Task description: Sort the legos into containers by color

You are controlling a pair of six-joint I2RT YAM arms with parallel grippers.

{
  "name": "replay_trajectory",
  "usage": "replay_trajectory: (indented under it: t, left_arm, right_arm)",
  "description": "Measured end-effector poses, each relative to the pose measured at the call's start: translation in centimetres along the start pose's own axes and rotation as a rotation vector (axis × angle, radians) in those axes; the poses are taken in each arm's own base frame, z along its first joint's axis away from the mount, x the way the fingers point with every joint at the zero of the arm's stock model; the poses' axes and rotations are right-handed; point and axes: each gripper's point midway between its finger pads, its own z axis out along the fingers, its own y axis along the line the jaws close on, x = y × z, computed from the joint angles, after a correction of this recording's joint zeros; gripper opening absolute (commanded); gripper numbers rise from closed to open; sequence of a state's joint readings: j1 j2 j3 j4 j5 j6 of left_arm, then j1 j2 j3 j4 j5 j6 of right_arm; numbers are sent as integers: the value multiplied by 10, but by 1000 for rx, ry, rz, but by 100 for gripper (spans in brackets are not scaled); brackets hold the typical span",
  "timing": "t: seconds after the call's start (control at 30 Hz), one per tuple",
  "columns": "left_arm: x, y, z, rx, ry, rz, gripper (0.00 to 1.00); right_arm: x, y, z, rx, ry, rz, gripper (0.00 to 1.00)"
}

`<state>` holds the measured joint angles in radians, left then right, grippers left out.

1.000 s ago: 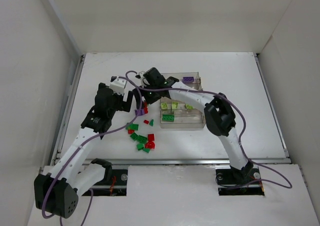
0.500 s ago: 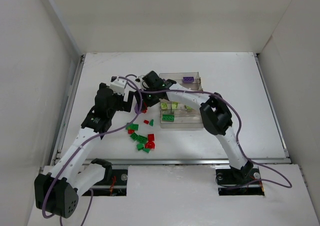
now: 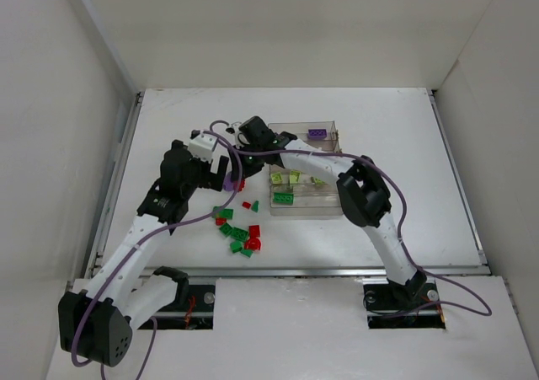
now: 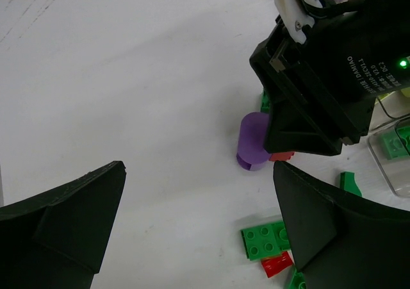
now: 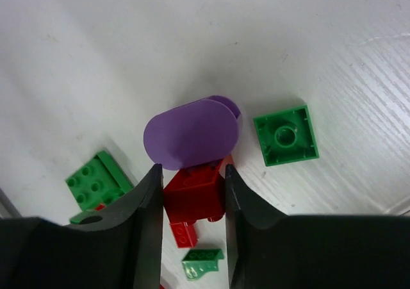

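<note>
My right gripper (image 5: 192,202) is down on the table left of the containers (image 3: 327,207), its jaws shut against both sides of a red lego (image 5: 195,193). A purple rounded lego (image 5: 191,132) lies on the red one's far end. Just beside it my left gripper (image 4: 198,231) hovers wide open and holds nothing. From there the purple lego (image 4: 253,141) shows under the right gripper's black body (image 4: 333,90). The clear tray holds a purple lego (image 3: 317,133), lime ones (image 3: 295,178) and a dark green one (image 3: 284,198).
Loose green and red legos (image 3: 240,232) lie scattered in front of the grippers. An upturned green brick (image 5: 286,135) sits right of the purple one, another green brick (image 5: 96,180) to the left. White walls enclose the table on three sides.
The right gripper's jaws have drawn in from wide apart onto the red lego, and the gripper has shifted slightly left. The left gripper stayed open, barely moving.
</note>
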<state>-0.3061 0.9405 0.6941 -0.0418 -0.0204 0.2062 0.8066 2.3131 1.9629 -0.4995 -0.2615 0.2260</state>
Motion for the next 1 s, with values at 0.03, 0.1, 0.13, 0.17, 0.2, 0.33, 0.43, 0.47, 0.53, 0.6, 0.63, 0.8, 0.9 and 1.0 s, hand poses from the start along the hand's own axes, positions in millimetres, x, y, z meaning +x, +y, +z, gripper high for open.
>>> replay_trajectory:
  t: [0.03,0.1,0.13,0.17,0.2,0.33,0.43,0.47,0.53,0.6,0.63,0.8,0.9,1.0]
  left_arm:
    - [0,-1,0,5,0,5,100]
    - [0,-2,0,14,-2,14,98]
    - [0,-2,0,16,-2,19,98]
    - [0,-3,0,19,-2,22,98]
    - [0,-3,0,21,-3,26,98]
    - [3,-4,1,30,3,36,98]
    - [7,-6,1,39,11,41,98]
    - [6,-6,1,40,10,41,98]
    - [6,-6,1,42,9,43,98]
    - [6,-7,1,46,9,45,98]
    - [6,-7,1,48,8,45,98]
    - [6,-9,1,58,7,47,98]
    - [6,-10,1,67,5,47,98]
    - [6,-11,1,69,5,47,98]
  right_arm:
    - [-2,1,0,-8,-8,-4,22]
    - [-4,3,1,-17,-14,-9,23]
    - [-4,3,1,-20,-14,-14,32]
    - [-3,4,1,-22,-13,-17,35]
    - [-3,4,0,-23,-12,-22,37]
    - [-2,5,0,-34,-8,-44,47]
    - [0,5,0,-42,-1,-59,56]
    - [2,4,1,-45,5,-64,58]
    - [10,4,3,-58,25,-71,62]
    - [22,3,5,-70,53,-74,62]
    - [29,3,6,-75,66,-75,62]
    - [44,2,6,-78,91,-87,48]
    - [39,6,1,-80,74,-97,52]
    - [33,8,-1,-80,54,-108,60]
